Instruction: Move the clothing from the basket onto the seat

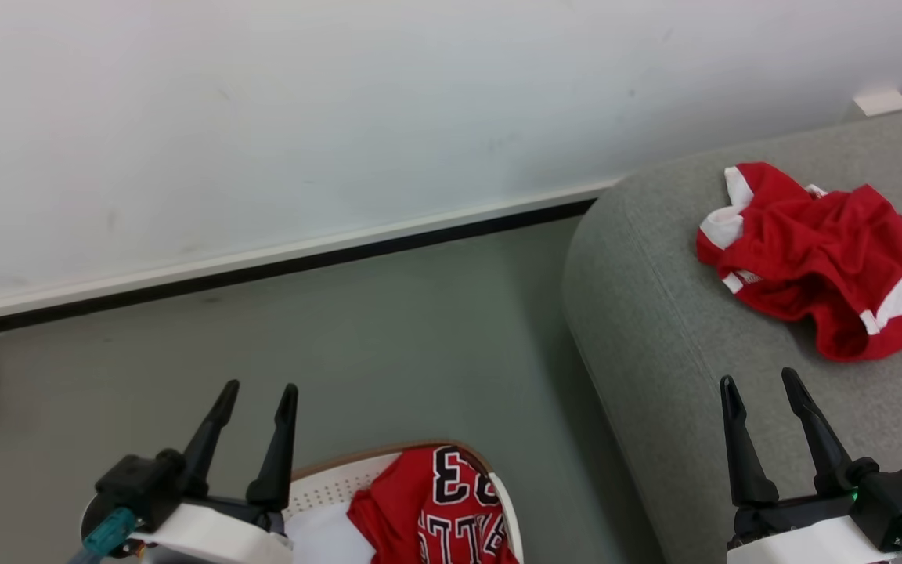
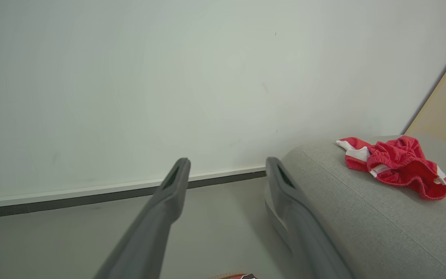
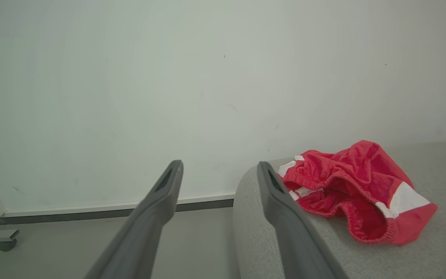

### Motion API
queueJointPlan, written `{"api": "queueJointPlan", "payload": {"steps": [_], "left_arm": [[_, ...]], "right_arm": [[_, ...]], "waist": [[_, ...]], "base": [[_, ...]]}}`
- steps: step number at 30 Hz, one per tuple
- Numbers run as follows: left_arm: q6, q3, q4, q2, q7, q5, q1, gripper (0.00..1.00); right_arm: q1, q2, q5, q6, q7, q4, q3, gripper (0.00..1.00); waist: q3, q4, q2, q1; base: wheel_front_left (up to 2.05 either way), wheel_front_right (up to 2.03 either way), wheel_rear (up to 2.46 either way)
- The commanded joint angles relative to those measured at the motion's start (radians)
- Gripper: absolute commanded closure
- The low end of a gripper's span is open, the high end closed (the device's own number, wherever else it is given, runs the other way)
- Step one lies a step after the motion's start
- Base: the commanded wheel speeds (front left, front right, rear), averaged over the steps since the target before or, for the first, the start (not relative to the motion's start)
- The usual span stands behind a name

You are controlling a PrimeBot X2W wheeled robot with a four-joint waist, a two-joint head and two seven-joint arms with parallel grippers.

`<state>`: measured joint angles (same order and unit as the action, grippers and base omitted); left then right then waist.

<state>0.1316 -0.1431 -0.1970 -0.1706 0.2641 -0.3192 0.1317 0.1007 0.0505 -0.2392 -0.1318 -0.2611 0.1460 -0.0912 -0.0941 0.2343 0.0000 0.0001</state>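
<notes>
Our left tool (image 1: pixel 261 386) hovers at lower left, its two fingers spread apart with nothing between them, just left of the basket (image 1: pixel 324 487). In the basket lies a red jersey (image 1: pixel 439 509) with black, white-edged numerals, beside some pale fabric (image 1: pixel 322 540). Further right, past a strip of floor (image 1: pixel 388 345), the grey seat (image 1: pixel 654 329) already carries one crumpled red garment (image 1: pixel 811 251) with white trim. Our right tool (image 1: pixel 759 377) hangs over the seat's front, fingers likewise apart and empty. We judge ourselves between transfers: one piece delivered, one waiting. Next we must lower the left tool into the basket, pinch the jersey alone, not the pale fabric, and lift it clear of the rim.
</notes>
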Motion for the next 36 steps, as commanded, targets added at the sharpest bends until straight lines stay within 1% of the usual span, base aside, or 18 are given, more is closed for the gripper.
{"api": "queueJointPlan", "payload": {"steps": [1, 8, 14, 20, 22, 23, 24, 28, 36], "left_arm": [[-0.001, -0.008, 0.001, -0.013, 0.000, -0.005, 0.012, 0.00], [-0.001, -0.108, -0.039, -0.065, 0.000, -0.018, 0.056, 0.00], [-0.001, -0.257, -0.127, -0.128, -0.007, -0.036, 0.126, 0.00], [-0.001, -0.438, -0.219, -0.199, -0.063, -0.053, 0.228, 0.00], [-0.001, -0.488, -0.251, -0.215, -0.082, -0.077, 0.264, 0.00], [-0.001, -0.509, -0.268, -0.226, -0.093, -0.083, 0.282, 0.00], [-0.001, -0.509, -0.268, -0.226, -0.093, -0.083, 0.282, 0.00], [-0.001, -0.601, -0.336, -0.267, -0.132, -0.115, 0.354, 0.00], [-0.001, -0.795, -0.430, -0.325, -0.203, -0.185, 0.479, 0.00]], "right_arm": [[0.016, -0.001, 0.005, 0.002, -0.003, -0.008, -0.001, 0.00], [0.052, -0.002, -0.021, 0.002, -0.003, -0.049, 0.004, 0.00], [0.091, -0.002, -0.039, 0.002, -0.003, -0.088, 0.013, 0.00], [0.134, -0.002, -0.054, 0.002, -0.003, -0.136, 0.026, 0.00], [0.149, -0.002, -0.058, 0.002, -0.003, -0.154, 0.030, 0.00], [0.153, -0.002, -0.061, 0.002, -0.003, -0.167, 0.032, 0.00], [0.153, -0.002, -0.061, 0.002, -0.003, -0.167, 0.032, 0.00], [0.183, -0.002, -0.078, 0.002, -0.003, -0.207, 0.039, 0.00], [0.227, -0.002, -0.106, 0.002, -0.003, -0.270, 0.047, 0.00]], "waist": [[-0.029, 0.028, 0.0000, -0.0001], [-0.122, 0.080, 0.0000, -0.0001], [-0.217, 0.110, 0.0000, -0.0001], [-0.327, 0.133, 0.0000, -0.0001], [-0.365, 0.141, 0.0000, -0.0001], [-0.385, 0.145, 0.0000, -0.0001], [-0.385, 0.145, 0.0000, -0.0001], [-0.458, 0.161, 0.0000, -0.0001], [-0.582, 0.195, 0.0000, -0.0001]], "base": [[0.00, 0.00, 0.00], [0.00, 0.00, 0.00], [0.00, 0.00, 0.00], [0.00, 0.00, 0.00], [0.00, 0.00, 0.00], [0.00, 0.00, 0.00], [0.00, 0.00, 0.00], [0.00, 0.00, 0.00], [0.00, 0.00, 0.00]]}}
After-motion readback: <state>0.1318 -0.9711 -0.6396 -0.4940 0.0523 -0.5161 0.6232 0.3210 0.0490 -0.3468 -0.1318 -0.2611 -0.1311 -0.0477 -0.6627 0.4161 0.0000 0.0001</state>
